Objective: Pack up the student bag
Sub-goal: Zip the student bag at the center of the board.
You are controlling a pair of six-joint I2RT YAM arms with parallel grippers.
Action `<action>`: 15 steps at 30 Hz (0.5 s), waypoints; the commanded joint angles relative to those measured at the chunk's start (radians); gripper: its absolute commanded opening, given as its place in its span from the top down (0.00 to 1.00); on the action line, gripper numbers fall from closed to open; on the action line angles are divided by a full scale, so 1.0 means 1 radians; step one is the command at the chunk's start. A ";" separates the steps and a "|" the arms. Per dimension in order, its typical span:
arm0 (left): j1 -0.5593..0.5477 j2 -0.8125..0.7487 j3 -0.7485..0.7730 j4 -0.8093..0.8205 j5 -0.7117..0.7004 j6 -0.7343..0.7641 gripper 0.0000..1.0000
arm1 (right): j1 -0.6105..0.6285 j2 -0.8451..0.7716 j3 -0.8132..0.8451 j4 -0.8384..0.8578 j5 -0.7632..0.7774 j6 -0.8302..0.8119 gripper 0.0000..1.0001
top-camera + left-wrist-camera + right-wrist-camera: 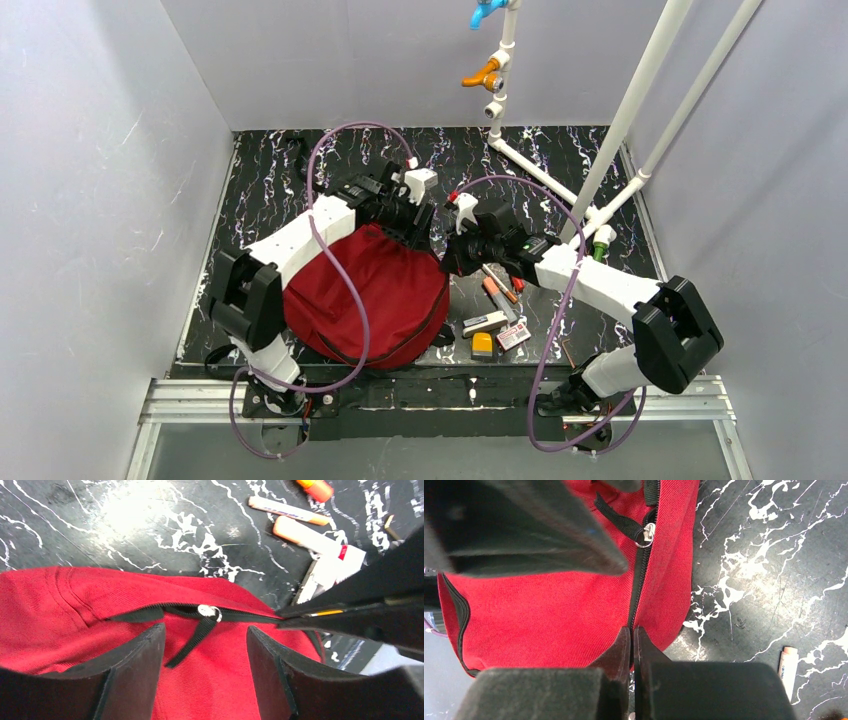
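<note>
Student bag [385, 290], left gripper [204, 632] astride zipper [209, 611], right gripper [633, 635] pinching it

No word, number or brand can be read in any view. The white card [513, 336] on the table [270, 190] bears red and dark print, and the pale marker [788, 669] shows what may be small lettering, all too blurred to make out.

bag [385, 285]: dark red, black trim | zip [180, 609]: black, silver ring | surface [265, 185]: black, white marble veins | markers [305, 534]: orange and white | my jaws: black | my arms [298, 243]: white with black joints | pipes [640, 100]: white
</note>
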 commanded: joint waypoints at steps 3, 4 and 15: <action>-0.001 0.086 0.103 -0.133 -0.011 0.151 0.49 | 0.000 -0.038 0.004 0.036 -0.026 -0.016 0.99; -0.001 0.093 0.103 -0.139 0.010 0.151 0.51 | -0.001 -0.038 0.002 0.039 -0.029 -0.017 0.99; 0.006 0.089 0.061 -0.133 -0.288 0.105 1.00 | 0.000 -0.008 0.012 0.033 -0.037 -0.015 0.99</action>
